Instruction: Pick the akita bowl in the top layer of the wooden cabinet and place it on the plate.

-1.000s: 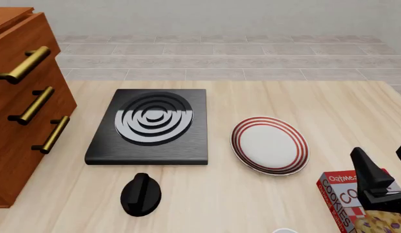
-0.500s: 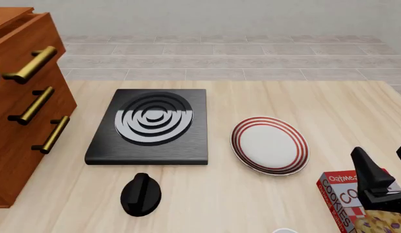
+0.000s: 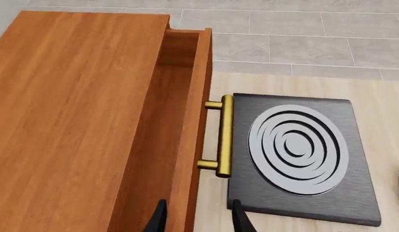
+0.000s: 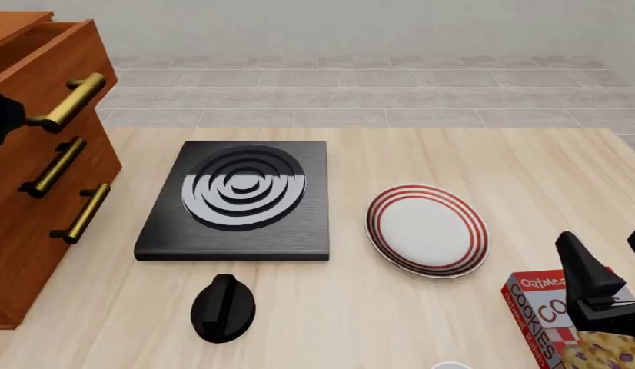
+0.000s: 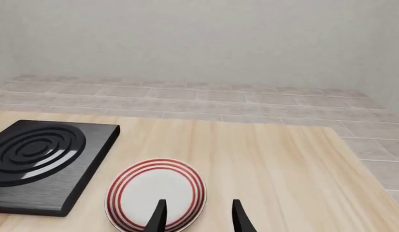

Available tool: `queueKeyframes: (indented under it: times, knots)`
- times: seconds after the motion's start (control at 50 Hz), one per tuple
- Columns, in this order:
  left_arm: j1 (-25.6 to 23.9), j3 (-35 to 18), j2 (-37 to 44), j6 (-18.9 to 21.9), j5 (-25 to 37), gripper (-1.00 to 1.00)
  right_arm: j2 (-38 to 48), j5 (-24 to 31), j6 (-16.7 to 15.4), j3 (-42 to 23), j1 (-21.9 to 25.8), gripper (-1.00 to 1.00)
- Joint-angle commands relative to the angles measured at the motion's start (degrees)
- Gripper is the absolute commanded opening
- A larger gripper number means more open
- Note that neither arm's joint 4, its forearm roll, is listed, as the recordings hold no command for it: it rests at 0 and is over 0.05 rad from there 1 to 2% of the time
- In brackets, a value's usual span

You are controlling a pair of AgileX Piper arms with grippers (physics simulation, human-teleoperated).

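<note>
Wooden cabinet (image 4: 35,177) sits at the counter's (image 4: 420,323) left edge with the top layer (image 3: 180,121) pulled partway out; can't see the akita bowl from any angle; plate (image 4: 427,230) is right of the stove (image 4: 238,200); left tool (image 3: 198,220) released near the brass handle (image 3: 222,135); right tool (image 5: 198,217) released too, over the cookies box.

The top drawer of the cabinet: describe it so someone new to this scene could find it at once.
At the table's far left stands the wooden cabinet, reddish-brown, with three brass bar handles stacked down its front. The top layer is the uppermost drawer. Unlike the two flush drawers below, it juts forward, partly open, and its handle sticks out farthest.
</note>
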Motion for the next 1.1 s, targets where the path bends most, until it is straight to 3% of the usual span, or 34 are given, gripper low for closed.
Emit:
queueKeyframes:
  times: [0.02,0.38,0.74,1.1]
  knots:
    - [-4.06,4.86,5.21,0.78,0.01,1.0,-0.29,0.29,0.08,0.0,-0.04,1.0]
    - [-6.29,7.06,7.38,1.73,-1.37,1.0,0.22,-0.24,0.4,0.01,-0.18,1.0]
    - [-8.08,6.99,10.16,1.13,-2.61,1.0,-3.73,3.74,0.86,0.05,-0.52,1.0]
    - [-10.55,5.92,10.85,0.16,-2.18,1.0,-1.3,1.22,0.95,0.0,-0.74,1.0]
